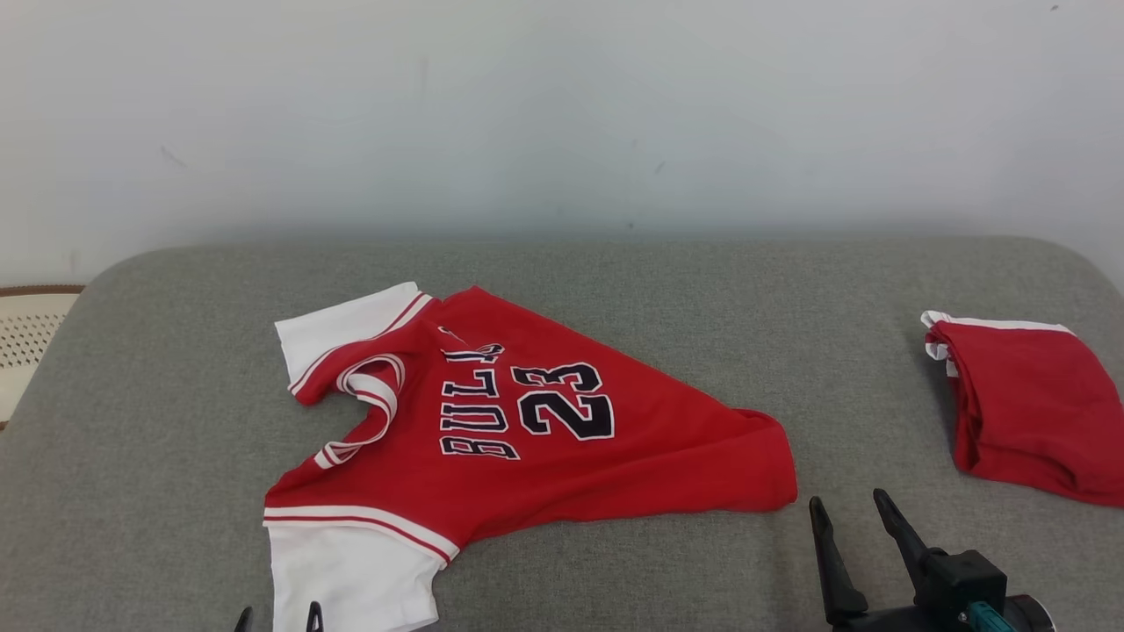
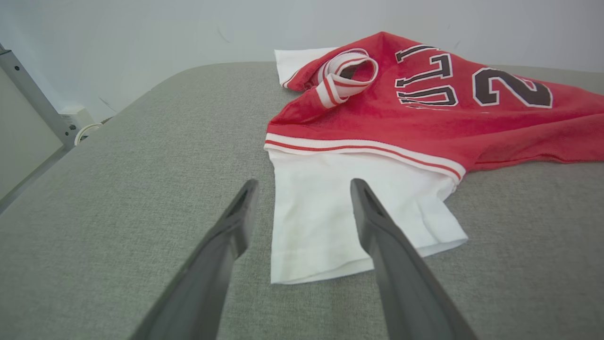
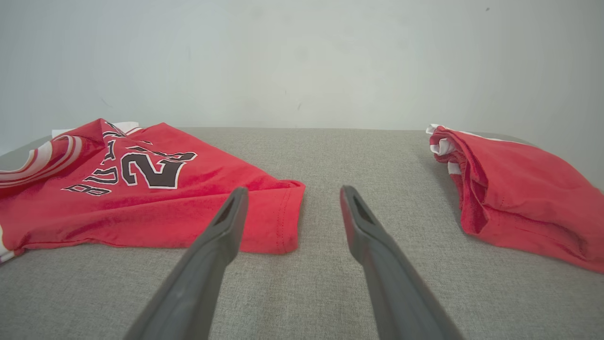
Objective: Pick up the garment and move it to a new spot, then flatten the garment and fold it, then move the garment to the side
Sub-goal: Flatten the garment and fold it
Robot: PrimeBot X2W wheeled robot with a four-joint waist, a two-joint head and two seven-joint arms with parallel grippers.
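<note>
Red jersey (image 1: 527, 430) spread front-up and rumpled on the grey bench (image 1: 615, 290). At the jersey's near white sleeve (image 2: 321, 222), left gripper (image 2: 303, 186) wide and empty, straddling the sleeve's edge; just off the jersey's hem corner, right gripper (image 1: 849, 502) likewise wide, empty. Well right of the jersey, a folded red garment (image 1: 1027, 404).

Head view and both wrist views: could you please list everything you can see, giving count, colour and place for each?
jersey: one, red with white sleeves and dark "BULLS 23" lettering, spread rumpled at centre-left of the surface
folded garment: one, red with white trim, at the right end
padded surface: one, grey, under both garments
wall: one, white, behind the surface
perforated object: one, pale with a brown rim, far left edge
left gripper: one, dark, open, at the near white sleeve
right gripper: one, dark, open, by the jersey's hem corner
</note>
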